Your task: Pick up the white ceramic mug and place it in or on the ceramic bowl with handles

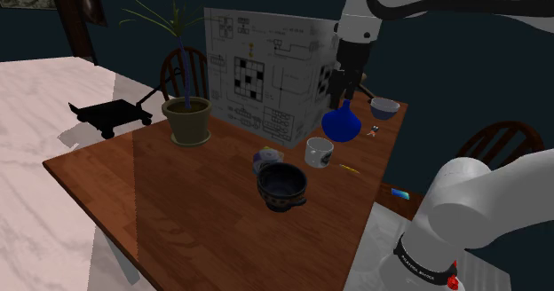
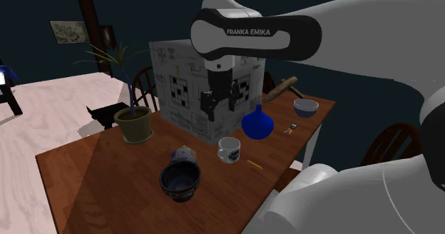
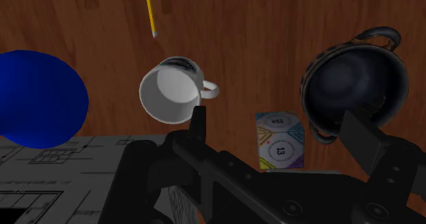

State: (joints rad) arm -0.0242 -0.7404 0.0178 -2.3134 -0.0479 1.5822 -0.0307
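Black two-finger gripper (image 1: pixel 348 87) hangs high over the far part of the brown wooden table (image 1: pixel 178 218), jaws released. Its fingers (image 3: pixel 198 120) stand apart in the wrist view w/ nothing clasped.

The white mug w/ a dark printed band (image 1: pixel 319 152) stands upright on the table, mouth up. It's well below the gripper and on its near side; in the shoulder view it sits down and slightly left of it. In the wrist view the mug (image 3: pixel 171 91) lies just off one fingertip, not btwn the two, so I'd judge a sideways shift is needed to centre before any descent.

The mug's handle points toward the dark glazed bowl with two loop handles (image 3: pixel 355 86), which is near the mug but apart from it, closer to the table's near edge. A small multicoloured numbered cube (image 3: pixel 278 139) lies btwn mug and bowl. A round blue vase (image 1: pixel 340 123) stands just beside the mug on its far side, probably tight for the approach.

Hard to make out:
- The gripper's own body covers the near strip of the wrist view.
- One finger cuts across the bowl's rim.
- The mug's print is unreadable.
- The handle is hard to pick out in both ext. views.
- A big white box w/ printed diagrams (image 1: pixel 257 72) hides the table behind it.
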